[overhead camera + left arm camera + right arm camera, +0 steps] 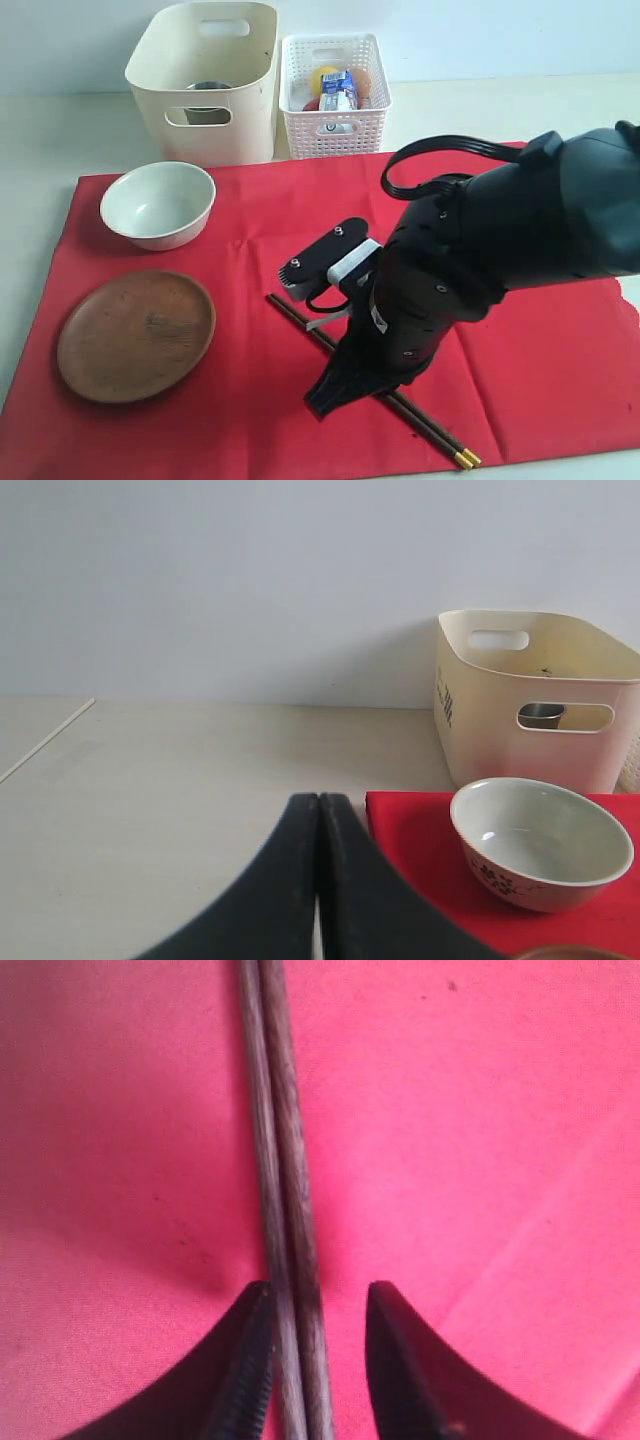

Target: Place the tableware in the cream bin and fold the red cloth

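From high on the near side, looking down and away over the red cloth (250, 330). From the left wrist, low over the tabletop (150, 780) left of the cloth, facing far, sharing the bowl (540, 840) and cream bin (530, 695) with the exterior. From the right wrist, very close, straight down on the chopsticks (285, 1160).

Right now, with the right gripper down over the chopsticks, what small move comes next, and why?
Probably close the right gripper: both chopsticks lie side by side on the red cloth between its open jaws, nearer one finger, so closing should pinch them together.
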Robot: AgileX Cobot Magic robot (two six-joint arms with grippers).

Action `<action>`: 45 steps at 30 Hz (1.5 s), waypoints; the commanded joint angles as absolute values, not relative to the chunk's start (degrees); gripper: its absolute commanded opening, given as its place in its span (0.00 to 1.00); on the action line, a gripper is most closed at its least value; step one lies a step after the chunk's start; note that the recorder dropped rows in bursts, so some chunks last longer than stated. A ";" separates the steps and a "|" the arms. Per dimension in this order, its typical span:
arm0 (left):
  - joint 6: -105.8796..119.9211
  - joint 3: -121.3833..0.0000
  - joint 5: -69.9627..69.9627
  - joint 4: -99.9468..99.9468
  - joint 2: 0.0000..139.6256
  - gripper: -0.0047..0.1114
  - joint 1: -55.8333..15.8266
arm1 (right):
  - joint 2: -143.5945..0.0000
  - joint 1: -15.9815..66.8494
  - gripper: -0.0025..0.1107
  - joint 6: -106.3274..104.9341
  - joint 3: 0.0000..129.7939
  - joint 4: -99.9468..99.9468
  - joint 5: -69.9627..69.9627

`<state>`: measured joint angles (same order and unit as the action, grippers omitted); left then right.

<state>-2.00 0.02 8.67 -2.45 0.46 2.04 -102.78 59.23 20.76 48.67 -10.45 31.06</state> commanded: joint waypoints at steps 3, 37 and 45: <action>-1.98 0.00 8.46 -2.14 0.30 0.04 2.21 | -105.43 58.99 0.34 20.92 48.43 -11.13 30.62; -1.98 0.00 8.46 -2.14 0.30 0.04 2.21 | -105.81 58.99 0.02 10.41 48.43 -32.94 25.99; -1.98 0.00 8.46 -2.14 0.30 0.04 2.21 | -105.81 58.99 0.02 10.69 48.43 -26.55 24.35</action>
<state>-2.00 0.02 8.67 -2.45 0.46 2.04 -105.66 59.23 10.76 48.65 -28.86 26.18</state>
